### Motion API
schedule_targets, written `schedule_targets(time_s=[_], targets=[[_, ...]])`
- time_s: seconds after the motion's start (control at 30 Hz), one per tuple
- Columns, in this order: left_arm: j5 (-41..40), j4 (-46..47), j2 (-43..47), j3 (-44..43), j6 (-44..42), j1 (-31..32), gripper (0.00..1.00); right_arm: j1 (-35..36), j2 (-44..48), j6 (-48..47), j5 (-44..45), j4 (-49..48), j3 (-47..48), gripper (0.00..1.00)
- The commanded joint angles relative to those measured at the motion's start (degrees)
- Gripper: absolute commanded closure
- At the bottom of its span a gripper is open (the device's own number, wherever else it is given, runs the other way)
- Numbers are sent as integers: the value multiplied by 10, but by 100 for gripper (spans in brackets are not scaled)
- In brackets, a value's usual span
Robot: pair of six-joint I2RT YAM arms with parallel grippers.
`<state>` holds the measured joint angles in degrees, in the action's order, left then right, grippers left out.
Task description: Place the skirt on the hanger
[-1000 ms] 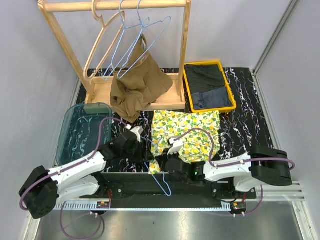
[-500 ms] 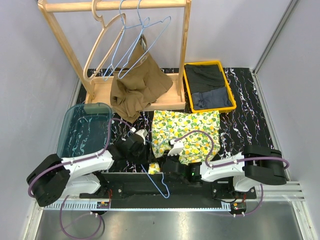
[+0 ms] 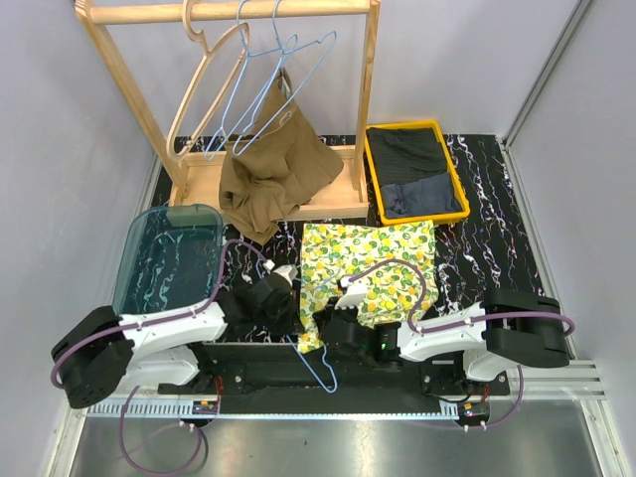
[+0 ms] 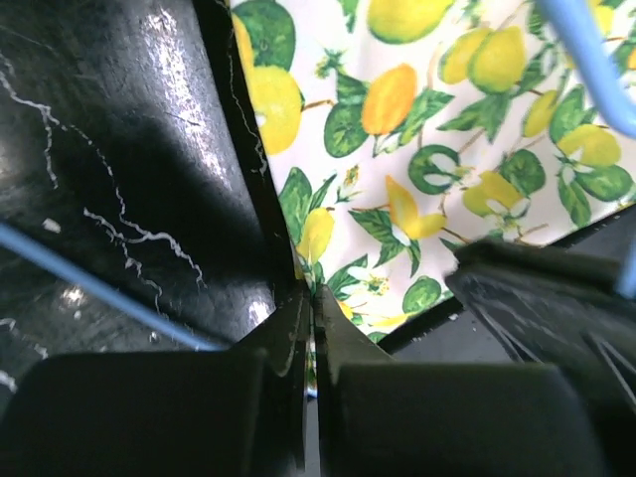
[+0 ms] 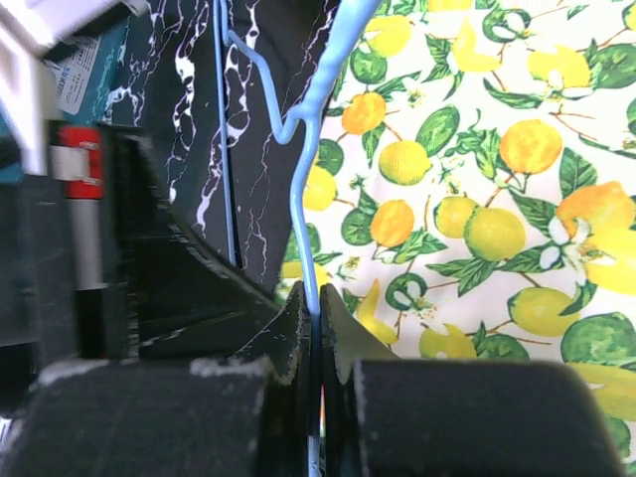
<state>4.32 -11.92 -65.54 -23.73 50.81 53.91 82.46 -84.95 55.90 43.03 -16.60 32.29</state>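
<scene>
The left claw (image 4: 309, 316) is closed, its fingertips pinched on the near left edge of the white skirt printed with yellow lemons and green leaves (image 3: 373, 260), right where the fabric meets the black, white-veined marble-pattern bench (image 3: 487, 199). The right claw (image 5: 311, 303) is also closed, gripping the thin wire of the light-blue wire hanger (image 5: 338, 60), which runs up from between its fingertips along the skirt's left border.

From above, both claws sit close together at the skirt's near left corner, and part of the hanger pokes out toward the arm bases. The skirt lies spread on the bench, roughly in the middle, just in front of the wooden garment rack (image 3: 370, 89); its near left corner is bunched up.

A brown garment (image 3: 273, 174) is draped over the rack's base. A yellow plastic bin (image 3: 402, 126) holding dark clothes stands to the right of it, and a clear teal tub (image 3: 164, 258) sits at the left.
</scene>
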Motion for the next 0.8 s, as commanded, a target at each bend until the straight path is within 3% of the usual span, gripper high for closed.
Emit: schedule_targets(time_s=[0.0, 0.27, 0.57, 0.77], targets=[[-27, -58, 50, -67, -20, 6, 100, 5, -17, -29, 62, 1, 15, 100], [-23, -105, 93, -112, -29, 13, 100, 4, -43, -91, 67, -32, 30, 100], [-22, -120, 149, -71, 8, 34, 100, 4, -2, -150, 166, -5, 37, 100], [3, -121, 163, -90, -4, 55, 100, 4, -12, -200, 181, -5, 43, 100]])
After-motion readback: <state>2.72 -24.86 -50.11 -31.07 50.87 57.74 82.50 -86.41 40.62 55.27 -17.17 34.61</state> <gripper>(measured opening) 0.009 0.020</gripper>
